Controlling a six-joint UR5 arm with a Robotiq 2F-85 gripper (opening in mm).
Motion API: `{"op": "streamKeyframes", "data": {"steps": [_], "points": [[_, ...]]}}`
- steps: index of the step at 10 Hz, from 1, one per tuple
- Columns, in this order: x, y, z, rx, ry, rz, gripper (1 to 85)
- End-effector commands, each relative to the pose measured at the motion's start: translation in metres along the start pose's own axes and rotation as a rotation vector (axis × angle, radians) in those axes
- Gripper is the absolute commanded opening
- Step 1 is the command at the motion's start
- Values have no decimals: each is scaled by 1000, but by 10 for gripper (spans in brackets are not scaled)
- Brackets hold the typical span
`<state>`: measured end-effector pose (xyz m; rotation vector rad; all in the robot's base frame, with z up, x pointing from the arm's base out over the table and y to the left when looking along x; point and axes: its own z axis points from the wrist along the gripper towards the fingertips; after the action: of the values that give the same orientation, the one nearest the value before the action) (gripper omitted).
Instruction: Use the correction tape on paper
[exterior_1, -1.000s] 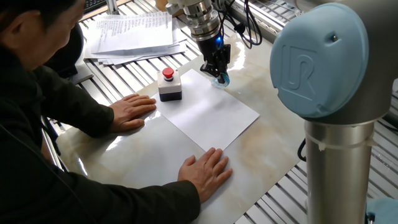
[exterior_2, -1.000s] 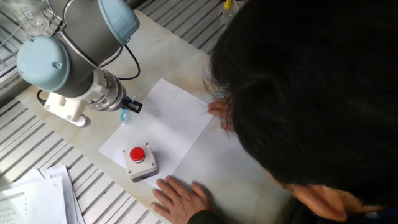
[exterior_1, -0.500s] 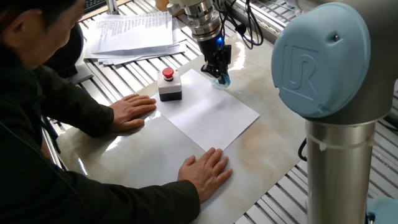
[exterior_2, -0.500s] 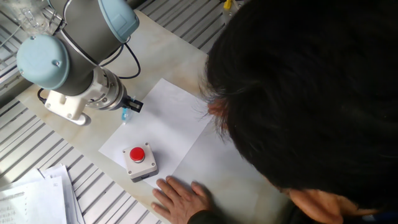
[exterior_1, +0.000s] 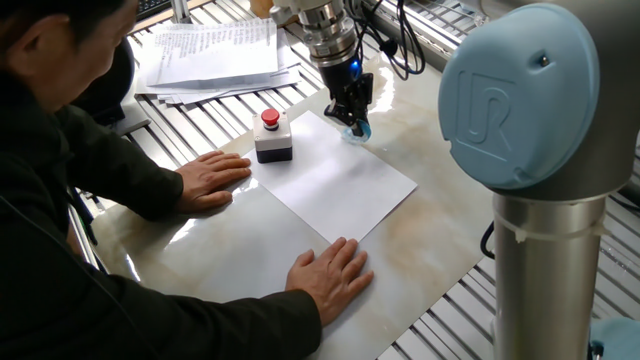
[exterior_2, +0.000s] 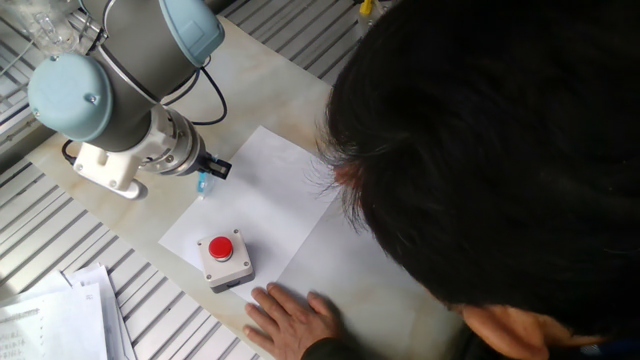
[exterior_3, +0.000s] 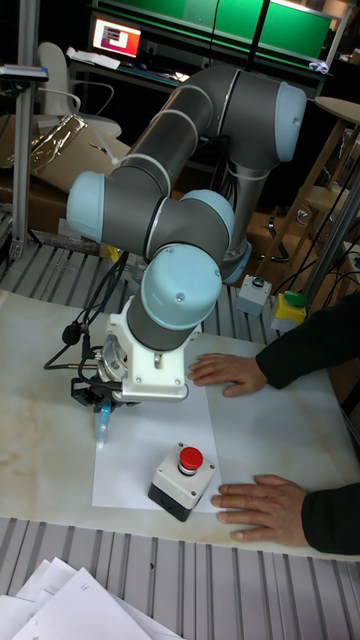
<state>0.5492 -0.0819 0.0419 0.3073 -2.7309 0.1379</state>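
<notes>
The light-blue plastic correction tape (exterior_1: 357, 129) stands tip-down at the far edge of the smooth white paper (exterior_1: 340, 180), clamped in the gripper's (exterior_1: 351, 117) black jaws, on the glossy marbled table (exterior_1: 430, 230); a grey button box (exterior_1: 273, 137) sits nearby.

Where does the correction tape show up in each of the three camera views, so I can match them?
One fixed view: the correction tape sits top centre, held in the pincer at the paper's far edge.
The other fixed view: left of centre, at the paper's left edge.
Tall fixed view: lower left, tip down at the paper's left edge.
Shared landmark: the grey box with red button, standing on the same sheet.
</notes>
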Motion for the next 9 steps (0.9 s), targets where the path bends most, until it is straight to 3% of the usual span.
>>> {"op": "streamKeyframes", "data": {"steps": [1, 9], "points": [[2, 1, 0, -8, -2, -9, 17], [6, 2, 2, -16, -1, -14, 17]]}}
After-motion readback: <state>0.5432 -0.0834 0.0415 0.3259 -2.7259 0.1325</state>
